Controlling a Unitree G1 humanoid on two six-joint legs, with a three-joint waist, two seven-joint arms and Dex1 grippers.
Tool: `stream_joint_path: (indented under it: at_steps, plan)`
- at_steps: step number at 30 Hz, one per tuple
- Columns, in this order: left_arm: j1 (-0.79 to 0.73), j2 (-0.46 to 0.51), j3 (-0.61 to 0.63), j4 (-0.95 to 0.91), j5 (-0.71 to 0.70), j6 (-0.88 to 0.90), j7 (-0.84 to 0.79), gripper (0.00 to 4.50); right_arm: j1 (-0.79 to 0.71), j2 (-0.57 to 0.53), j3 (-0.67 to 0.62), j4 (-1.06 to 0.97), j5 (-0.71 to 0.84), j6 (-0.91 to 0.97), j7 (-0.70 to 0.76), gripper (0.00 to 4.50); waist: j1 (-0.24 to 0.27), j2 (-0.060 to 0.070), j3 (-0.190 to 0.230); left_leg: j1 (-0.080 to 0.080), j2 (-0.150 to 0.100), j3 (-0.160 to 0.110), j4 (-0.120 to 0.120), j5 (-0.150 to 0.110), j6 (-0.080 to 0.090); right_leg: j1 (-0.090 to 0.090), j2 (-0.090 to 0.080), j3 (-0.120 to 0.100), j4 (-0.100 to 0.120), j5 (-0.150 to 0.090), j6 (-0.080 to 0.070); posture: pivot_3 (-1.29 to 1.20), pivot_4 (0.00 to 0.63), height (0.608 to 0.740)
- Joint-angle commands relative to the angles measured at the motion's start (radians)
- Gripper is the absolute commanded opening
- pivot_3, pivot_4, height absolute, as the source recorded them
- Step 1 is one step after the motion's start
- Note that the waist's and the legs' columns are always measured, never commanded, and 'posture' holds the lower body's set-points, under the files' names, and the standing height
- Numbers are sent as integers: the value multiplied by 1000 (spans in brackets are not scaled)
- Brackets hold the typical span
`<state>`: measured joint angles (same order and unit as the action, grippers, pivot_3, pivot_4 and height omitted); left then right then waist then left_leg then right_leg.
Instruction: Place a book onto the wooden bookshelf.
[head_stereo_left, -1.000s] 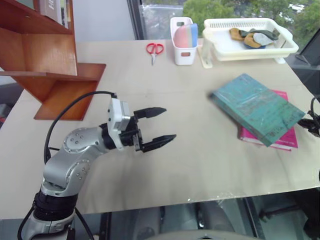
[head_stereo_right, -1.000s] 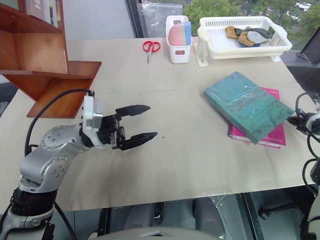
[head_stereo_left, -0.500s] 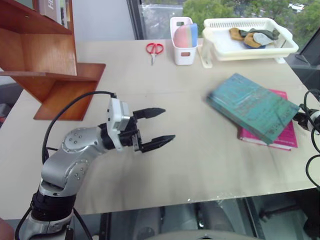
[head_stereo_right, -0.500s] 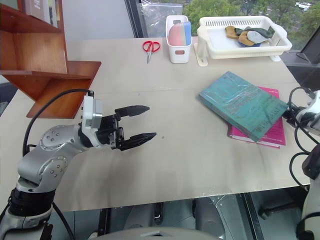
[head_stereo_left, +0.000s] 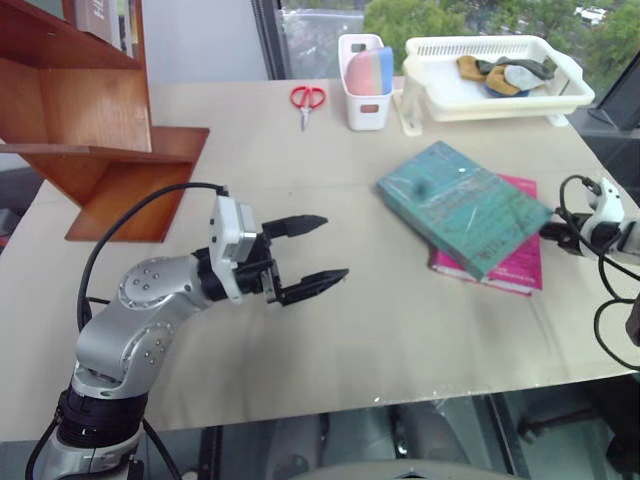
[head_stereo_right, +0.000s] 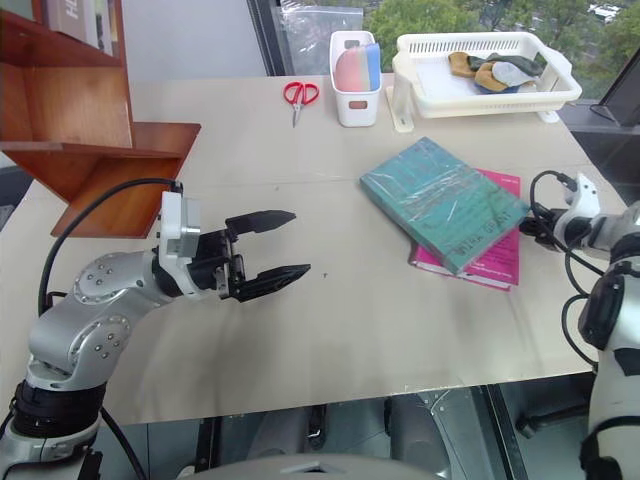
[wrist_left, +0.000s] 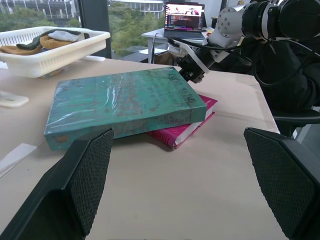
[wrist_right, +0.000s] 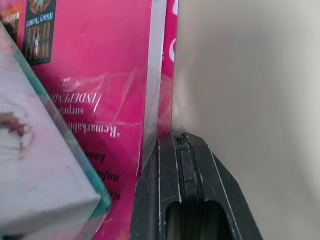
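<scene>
The book (head_stereo_left: 462, 205), teal-green and thick, lies flat on the tabletop (head_stereo_left: 400, 330), stacked askew on a thinner pink book (head_stereo_left: 500, 268). In the head views it sits just beside the right claw (head_stereo_left: 553, 236), on that claw's inner side, and well apart from the left claw (head_stereo_left: 318, 252), out past its tips. The right claw is clenched, its black fingers pressed together with nothing between them, their tips at the near edge of the two stacked books. The left claw is released, its two fingers spread wide above bare tabletop, grasping nothing. The wooden bookshelf (head_stereo_left: 95, 120) stands behind the left claw, on the side away from the books. Beyond both claws, at the far edge of the tabletop, are red-handled scissors (head_stereo_left: 309, 101), a small white bin (head_stereo_left: 366, 85) and a white basket (head_stereo_left: 497, 75) holding some cloth items.

In the left wrist view, the book (wrist_left: 122, 105) lies ahead between the two spread fingers (wrist_left: 75, 195), resting on the pink book (wrist_left: 182, 131). The right claw (wrist_left: 192, 75) is at the book's far corner, though actual contact cannot be confirmed there.

In the right wrist view, the shut fingers (wrist_right: 187, 195) rest against the edge of the pink book (wrist_right: 100, 85), with a corner of the teal-green book (wrist_right: 45, 185) overhanging just beside them.
</scene>
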<state>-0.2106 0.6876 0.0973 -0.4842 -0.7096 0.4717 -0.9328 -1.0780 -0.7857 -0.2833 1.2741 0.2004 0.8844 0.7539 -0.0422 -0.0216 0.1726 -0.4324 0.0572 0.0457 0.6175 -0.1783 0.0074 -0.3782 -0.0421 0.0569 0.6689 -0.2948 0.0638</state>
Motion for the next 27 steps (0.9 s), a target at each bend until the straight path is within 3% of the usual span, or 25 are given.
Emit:
stream_joint_path:
  at_steps: [1, 15, 27]
  plan:
    - [0, 16, 27, -24, -7, -12, -10, 4500, -10, 20, 19, -19, -3, 9, 43, 63, -2, 0, 0, 0, 0, 0, 0, 0, 0, 0, 0, 0, 0, 0, 0, 0, 150, 740]
    - [65, 73, 104, -7, 9, -38, -50, 4500, -13, 172, 99, -96, -12, 52, 168, 63, -26, -1, -1, 1, 1, 0, 0, 0, 0, 0, 1, 0, 2, 0, 0, 0, 150, 740]
    - [218, 147, 307, -31, -46, -28, -95, 4500, -21, 285, 116, -159, 9, 98, 196, 63, -32, -2, -1, 2, 3, 0, 0, 0, 0, -1, 2, 0, 4, 0, 0, 0, 150, 740]
